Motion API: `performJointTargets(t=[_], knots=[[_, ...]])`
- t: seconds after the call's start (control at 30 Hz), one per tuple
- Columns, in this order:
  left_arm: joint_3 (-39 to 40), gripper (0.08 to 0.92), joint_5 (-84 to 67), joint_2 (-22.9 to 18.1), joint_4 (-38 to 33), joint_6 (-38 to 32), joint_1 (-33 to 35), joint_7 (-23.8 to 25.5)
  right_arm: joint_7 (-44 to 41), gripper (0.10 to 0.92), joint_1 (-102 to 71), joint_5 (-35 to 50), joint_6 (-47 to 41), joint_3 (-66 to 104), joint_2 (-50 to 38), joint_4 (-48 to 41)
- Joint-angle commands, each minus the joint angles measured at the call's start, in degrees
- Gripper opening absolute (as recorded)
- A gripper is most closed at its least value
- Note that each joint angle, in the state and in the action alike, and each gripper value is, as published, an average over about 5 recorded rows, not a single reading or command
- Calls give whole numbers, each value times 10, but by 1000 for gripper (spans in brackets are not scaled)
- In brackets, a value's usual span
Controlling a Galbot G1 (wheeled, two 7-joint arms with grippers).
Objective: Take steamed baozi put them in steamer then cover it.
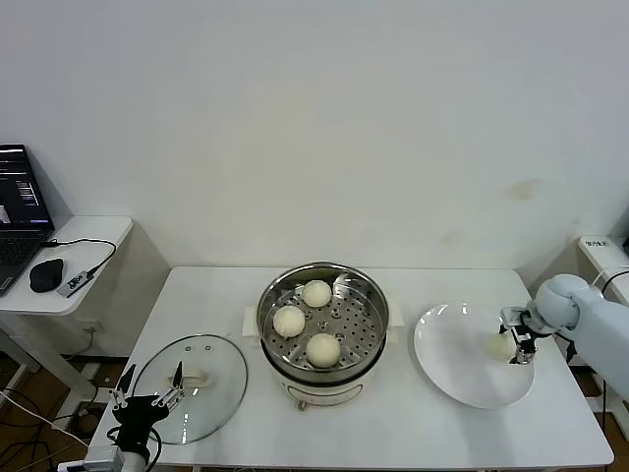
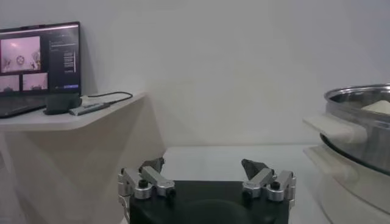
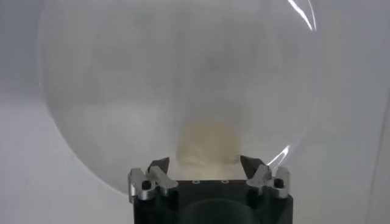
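Observation:
The steel steamer [image 1: 374, 295] stands mid-table with three steamed baozi [image 1: 323, 348] on its perforated tray. A fourth baozi [image 1: 501, 345] lies on the white plate [image 1: 452, 344] at the right. My right gripper [image 1: 515, 339] is down at that bun, open, one finger on each side. The right wrist view shows the bun [image 3: 206, 143] just beyond the gripper [image 3: 205, 163], its tips level with the bun's sides. The glass cover [image 1: 211, 393] lies flat at the front left. My left gripper [image 1: 152, 381] waits open over its near edge, empty.
A side desk at the far left carries a laptop [image 1: 20, 211], a mouse [image 1: 45, 274] and a cable. In the left wrist view the steamer's white side handle [image 2: 332, 129] is off to one side of the open left gripper [image 2: 204, 165]. A wall backs the table.

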Motion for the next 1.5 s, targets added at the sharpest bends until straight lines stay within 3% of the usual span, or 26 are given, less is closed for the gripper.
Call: performJointTargets(t=[0.03, 0.67, 1.17, 1.5], knots=[[-1, 823, 0, 0, 0, 0, 0, 0, 1, 705, -6, -6, 2, 8, 13, -17], [-4, 823, 0, -4, -3, -1, 3, -1, -2, 486, 35, 22, -13, -18, -19, 36], [4, 823, 1, 1, -8, 0, -4, -2, -7, 501, 264, 176, -86, -144, -79, 201], [5, 823, 1, 4, -8, 1, -7, -1, 38, 509, 500, 340, -164, -326, 3, 296]])
